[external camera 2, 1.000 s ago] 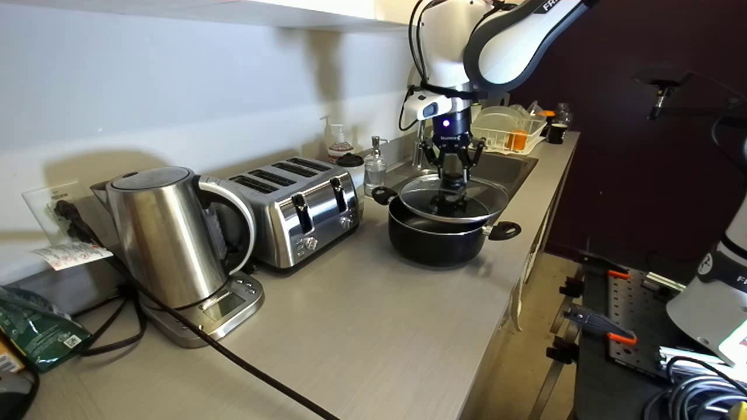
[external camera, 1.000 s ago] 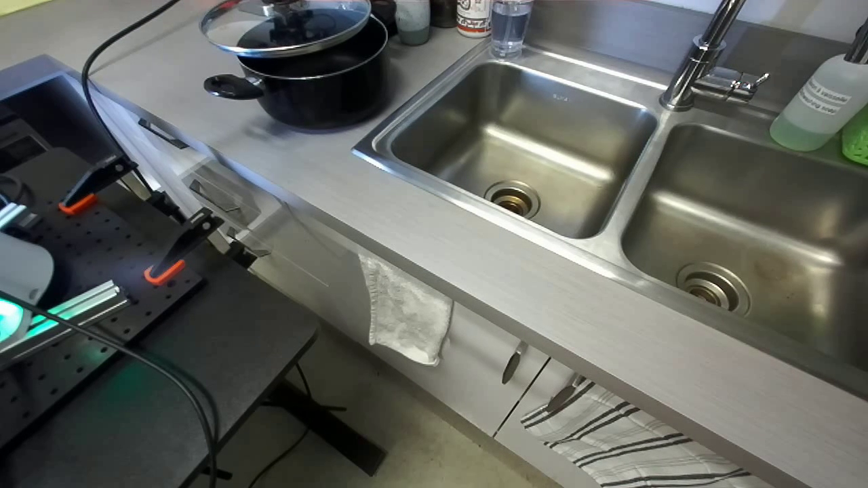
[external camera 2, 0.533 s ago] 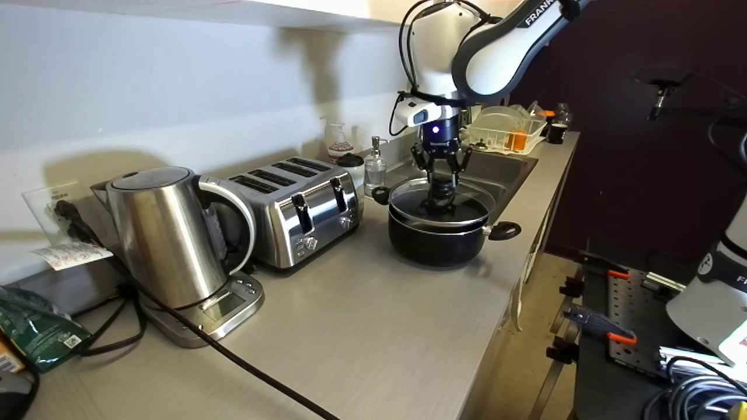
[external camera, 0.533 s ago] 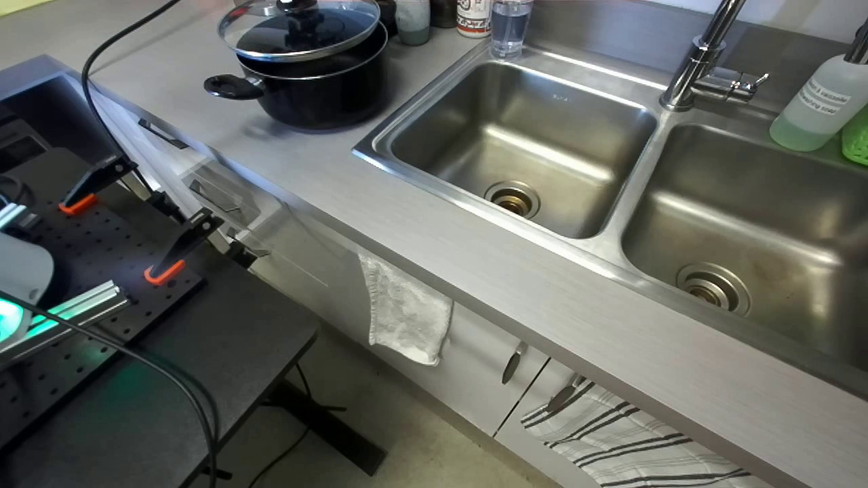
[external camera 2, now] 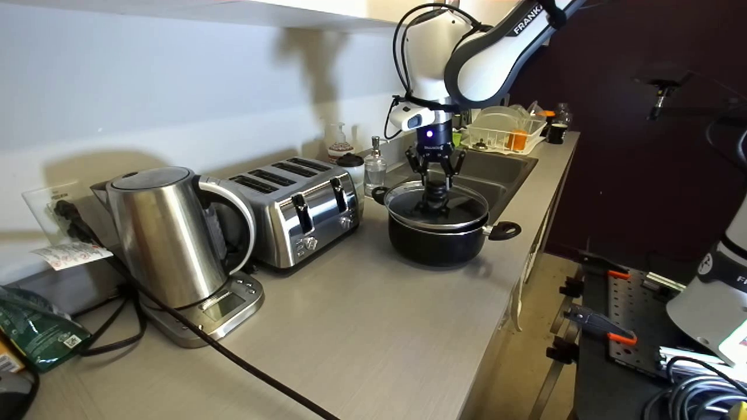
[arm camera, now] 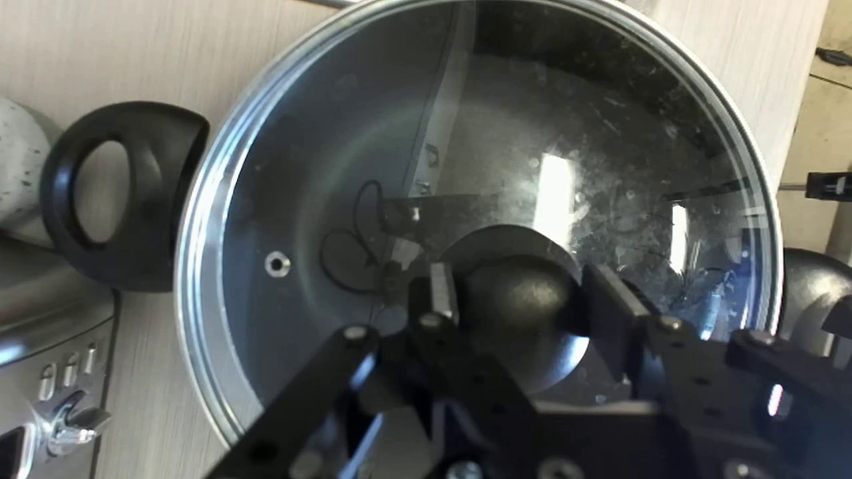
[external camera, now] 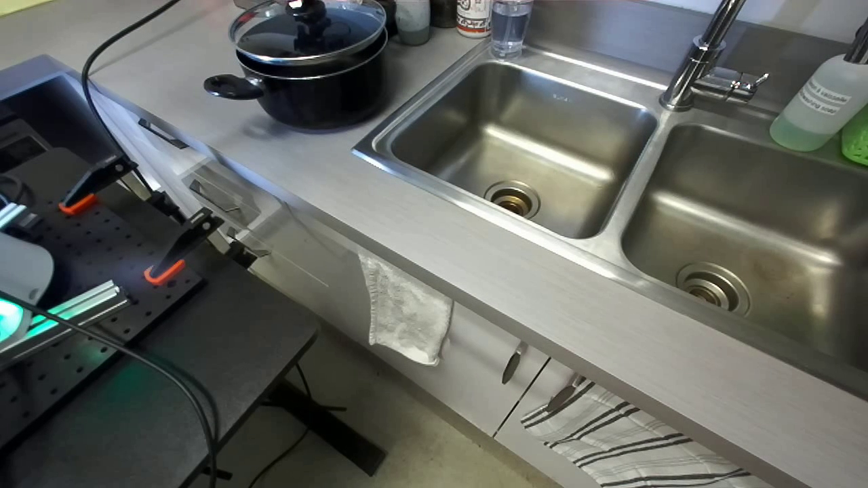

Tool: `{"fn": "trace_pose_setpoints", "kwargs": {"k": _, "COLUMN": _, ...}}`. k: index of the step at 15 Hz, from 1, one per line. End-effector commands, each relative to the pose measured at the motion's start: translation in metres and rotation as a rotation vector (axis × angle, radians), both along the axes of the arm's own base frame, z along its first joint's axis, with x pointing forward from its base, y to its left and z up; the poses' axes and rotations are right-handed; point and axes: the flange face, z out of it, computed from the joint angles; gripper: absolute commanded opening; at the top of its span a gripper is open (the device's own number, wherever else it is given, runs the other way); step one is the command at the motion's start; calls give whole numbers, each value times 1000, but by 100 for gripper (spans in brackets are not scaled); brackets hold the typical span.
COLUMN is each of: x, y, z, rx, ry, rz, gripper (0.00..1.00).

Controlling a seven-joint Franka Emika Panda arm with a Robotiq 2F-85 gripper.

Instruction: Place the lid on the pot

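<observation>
The black pot (external camera 2: 435,249) stands on the counter, with its side handles out; it also shows in an exterior view (external camera: 325,98). The clear glass lid (external camera 2: 405,211) hangs over the pot, slightly above its rim, nearly level; it shows in an exterior view (external camera: 339,34) too, with a dark gap between lid and rim. My gripper (external camera 2: 437,183) points down, shut on the lid's black knob. In the wrist view the gripper (arm camera: 519,296) has a finger on each side of the knob. There the lid (arm camera: 333,146) covers the pot body and both handles stick out beyond its rim.
A steel toaster (external camera 2: 318,213) and a kettle (external camera 2: 169,239) stand along the wall. A soap bottle (external camera 2: 375,166) stands behind the pot. The double sink (external camera: 434,207) lies beside the pot. A dish rack (external camera 2: 496,137) stands farther back. A black cord (external camera 2: 251,367) crosses the counter.
The gripper and lid have moved together, leftward and slightly down in the view showing the arm, and rightward in the sink view. The lid is now more centred over the pot, which has not moved.
</observation>
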Motion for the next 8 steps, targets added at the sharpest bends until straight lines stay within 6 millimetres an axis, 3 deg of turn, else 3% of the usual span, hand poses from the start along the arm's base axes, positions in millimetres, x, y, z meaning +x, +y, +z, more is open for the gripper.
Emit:
{"fn": "trace_pose_setpoints", "kwargs": {"k": 1, "x": 8, "y": -1, "z": 5, "rx": 3, "ry": -14, "rz": 30, "gripper": 25}}
{"fn": "trace_pose_setpoints", "kwargs": {"k": 8, "x": 11, "y": -3, "z": -3, "rx": 4, "ry": -9, "rz": 36, "gripper": 25}}
